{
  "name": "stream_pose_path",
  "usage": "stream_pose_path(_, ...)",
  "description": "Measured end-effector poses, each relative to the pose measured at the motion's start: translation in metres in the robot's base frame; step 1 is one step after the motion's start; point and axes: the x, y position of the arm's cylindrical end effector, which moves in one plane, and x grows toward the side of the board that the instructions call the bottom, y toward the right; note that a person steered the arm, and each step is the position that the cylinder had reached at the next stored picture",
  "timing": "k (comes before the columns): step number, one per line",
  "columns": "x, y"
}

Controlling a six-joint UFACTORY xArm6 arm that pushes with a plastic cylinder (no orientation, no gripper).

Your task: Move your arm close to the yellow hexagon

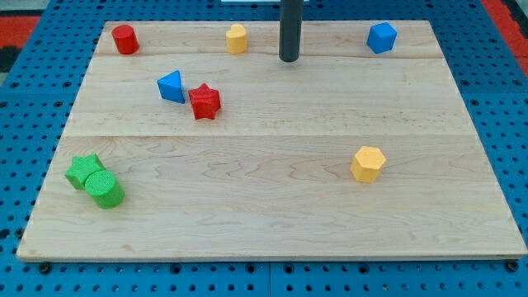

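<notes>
The yellow hexagon [368,163] lies on the wooden board [272,214] at the view's lower right. My tip [289,59] is the lower end of a dark rod coming down from the view's top centre. It sits near the board's top edge, well above and to the left of the yellow hexagon, not touching any block. A second yellow block [237,39], rounded in shape, stands just left of my tip.
A red cylinder [124,40] is at the top left, a blue block [382,37] at the top right. A blue triangle [172,87] and a red star [204,101] are close together at the left centre. A green star [83,170] and green cylinder [105,189] sit at the lower left.
</notes>
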Motion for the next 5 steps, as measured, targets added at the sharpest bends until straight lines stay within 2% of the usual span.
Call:
stream_pose_path(3, 0.005, 0.001)
stream_pose_path(4, 0.06, 0.048)
stream_pose_path(5, 0.13, 0.136)
